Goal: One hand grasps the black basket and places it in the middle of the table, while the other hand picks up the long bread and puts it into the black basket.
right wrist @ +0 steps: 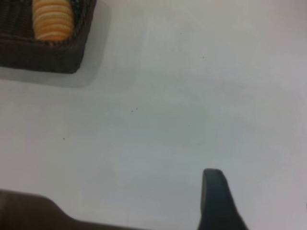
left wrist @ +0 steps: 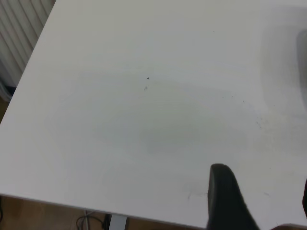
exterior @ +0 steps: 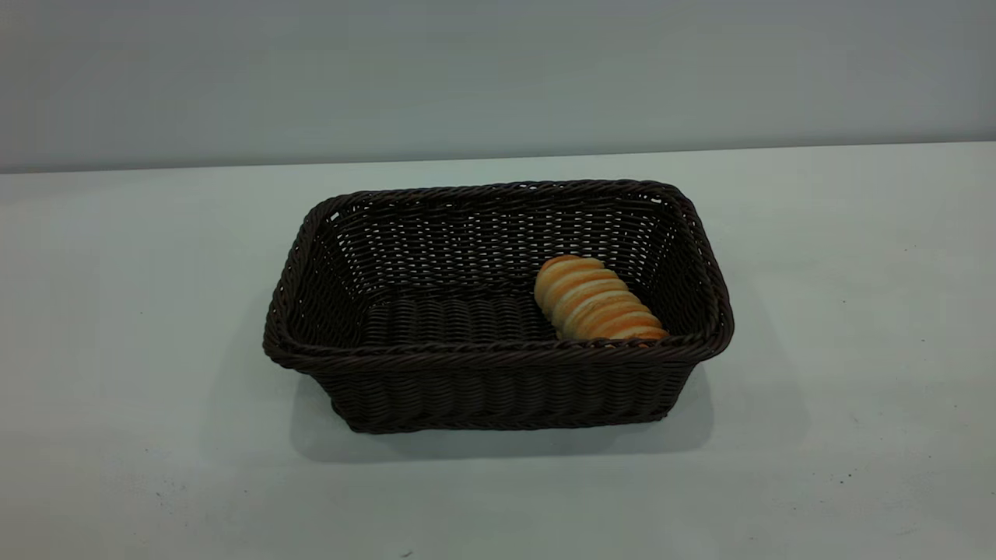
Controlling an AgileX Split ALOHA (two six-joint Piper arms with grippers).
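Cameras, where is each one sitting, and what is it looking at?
Exterior view: outside the rig, looks down at the black basket holding the long bread; no arm shows.
Left wrist view: on the left arm, looks at bare table; one dark finger shows.
Right wrist view: on the right arm; one finger shows.
Exterior and right wrist share basket and bread.

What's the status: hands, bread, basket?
Both hands off the basket, over bare table. Long bread lies inside the black basket, toward its right end. Nothing in the way.

White table point(exterior: 140, 373) (few dark specks), black basket point(exterior: 498, 389) resting mid-surface
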